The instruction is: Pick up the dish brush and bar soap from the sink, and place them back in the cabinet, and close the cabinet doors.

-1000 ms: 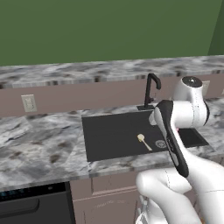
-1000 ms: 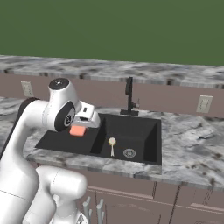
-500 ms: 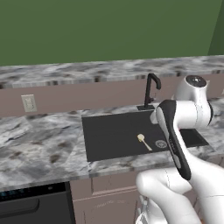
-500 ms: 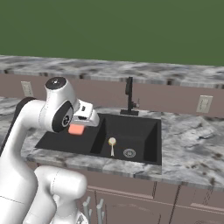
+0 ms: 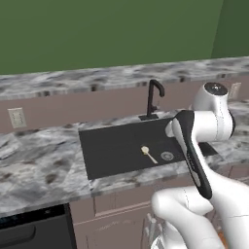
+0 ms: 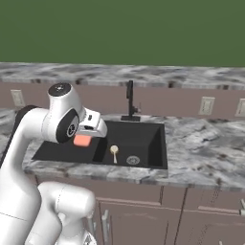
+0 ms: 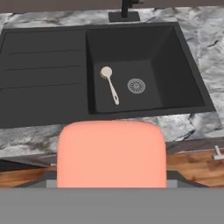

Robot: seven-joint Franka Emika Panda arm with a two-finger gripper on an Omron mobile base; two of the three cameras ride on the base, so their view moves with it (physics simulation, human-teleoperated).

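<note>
The salmon-pink bar soap (image 6: pixel 82 140) hangs above the front left rim of the black sink (image 6: pixel 62 150), with my gripper (image 6: pixel 84 139) shut on it. Seen from the hand, the bar soap (image 7: pixel 112 153) covers the lower middle and hides the fingertips. The pale dish brush (image 7: pixel 109 83) lies flat in the basin of the sink (image 7: pixel 43 87), head towards the faucet, just left of the round drain (image 7: pixel 136 85). From the base, the dish brush (image 5: pixel 149 154) (image 6: pixel 114 152) is near the basin's left side in the sink (image 5: pixel 112 146). A base cabinet and its doors are in view below the counter.
A slim black faucet (image 5: pixel 153 99) (image 6: pixel 130 103) stands behind the basin. Marble counter (image 6: pixel 206 143) runs to both sides, with wall outlets (image 5: pixel 17 117) (image 6: pixel 206 105) on the backsplash. Below are base cabinet fronts (image 6: pixel 191 215) and a dark appliance (image 5: pixel 34 228) at lower left.
The whole scene has slid a little to the left in both base views, so the camera has moved. The soap stays in the gripper and the brush lies as before.
</note>
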